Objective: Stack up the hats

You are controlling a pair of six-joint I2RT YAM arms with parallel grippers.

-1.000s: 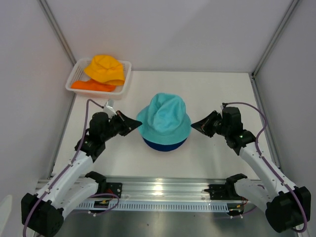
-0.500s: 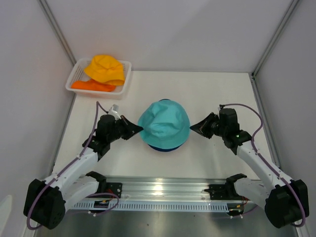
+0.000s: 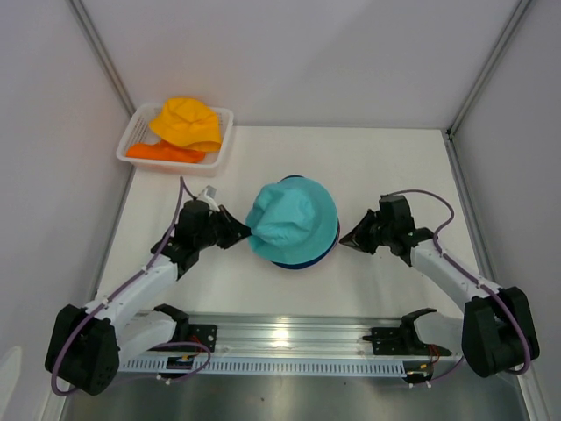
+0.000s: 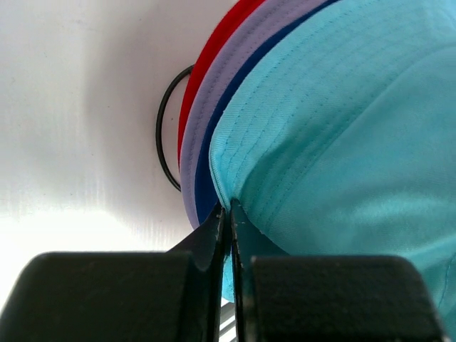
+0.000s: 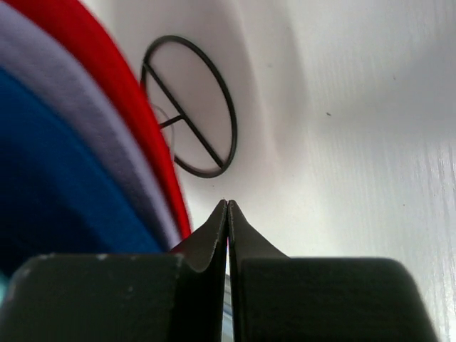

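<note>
I see plain colours on my feeds: teal hat [image 3: 294, 219], dark blue hat [image 4: 203, 185], lilac hat [image 4: 194, 157], red hat [image 4: 210, 57], yellow hat [image 3: 186, 123], orange hat [image 3: 162, 153], white basket [image 3: 223, 140].

Both arms reach forward and angle inward. The left gripper [image 3: 248, 233] and right gripper [image 3: 344, 241] point tip-to-tip toward each other, fingers pressed together.

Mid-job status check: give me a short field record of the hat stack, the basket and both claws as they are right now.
Stack, top down: teal hat, dark blue hat, lilac hat, red hat
Support: black wire stand under the stack
Basket: white basket holds yellow hat over orange hat
Left claw: shut, tips at the teal brim's edge; a pinch on the fabric cannot be told
Right claw: shut, nothing between the tips, close beside the stack's brims
Not yet stacked: yellow, orange
</note>
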